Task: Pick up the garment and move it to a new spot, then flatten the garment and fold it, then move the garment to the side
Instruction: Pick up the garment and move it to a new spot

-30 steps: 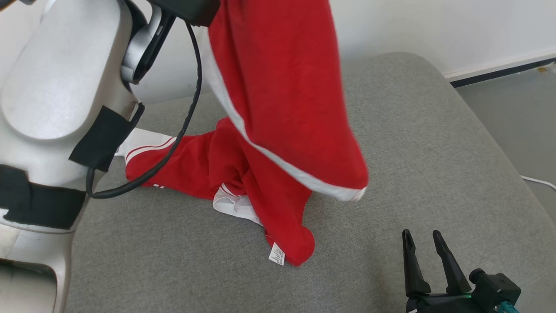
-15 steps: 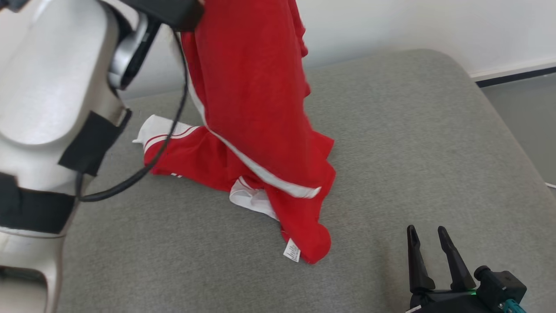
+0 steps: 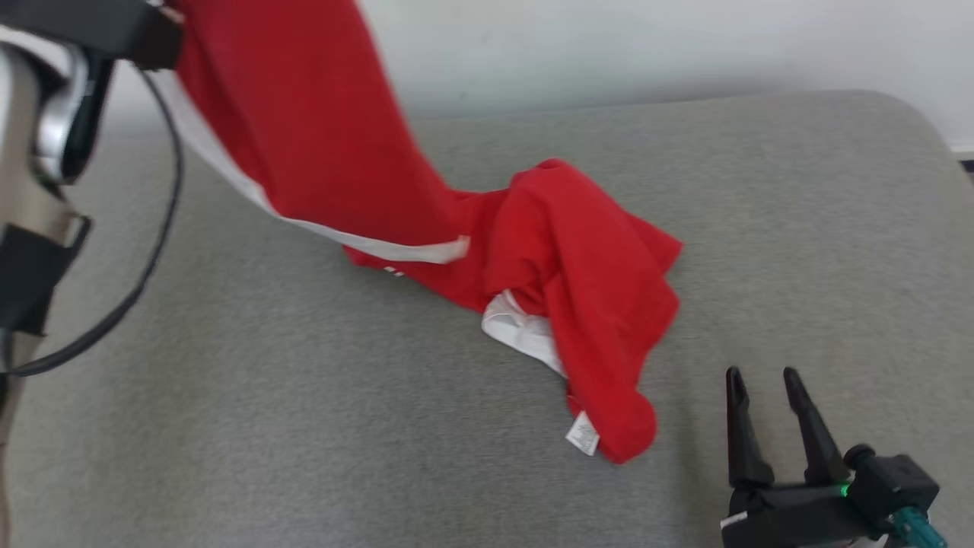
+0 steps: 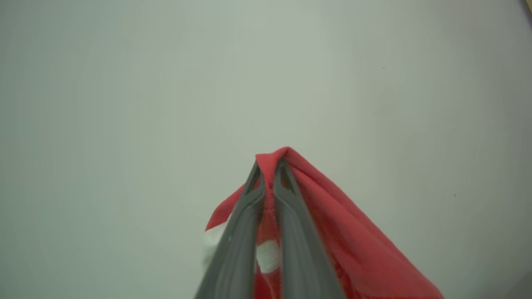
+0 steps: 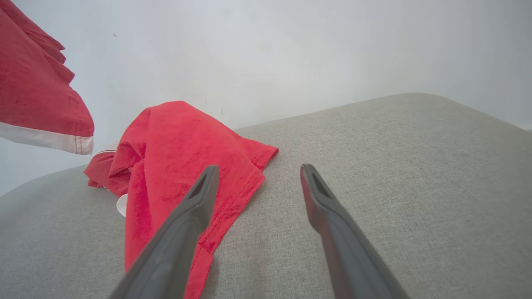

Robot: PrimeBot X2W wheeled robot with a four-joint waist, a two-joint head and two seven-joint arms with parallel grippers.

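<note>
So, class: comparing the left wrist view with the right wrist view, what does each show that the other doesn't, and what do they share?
Left wrist view: the left gripper shut on a pinched peak of the red garment. Right wrist view: the right gripper open over the grey cushion, where another red garment lies heaped. Shared: the red garment and the pale wall.

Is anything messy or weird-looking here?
Yes. One red garment is bunched in a crumpled heap on the grey cushion, another hoisted by the left end effector. The heaped one's white label pokes out, so part may be inside out.
</note>
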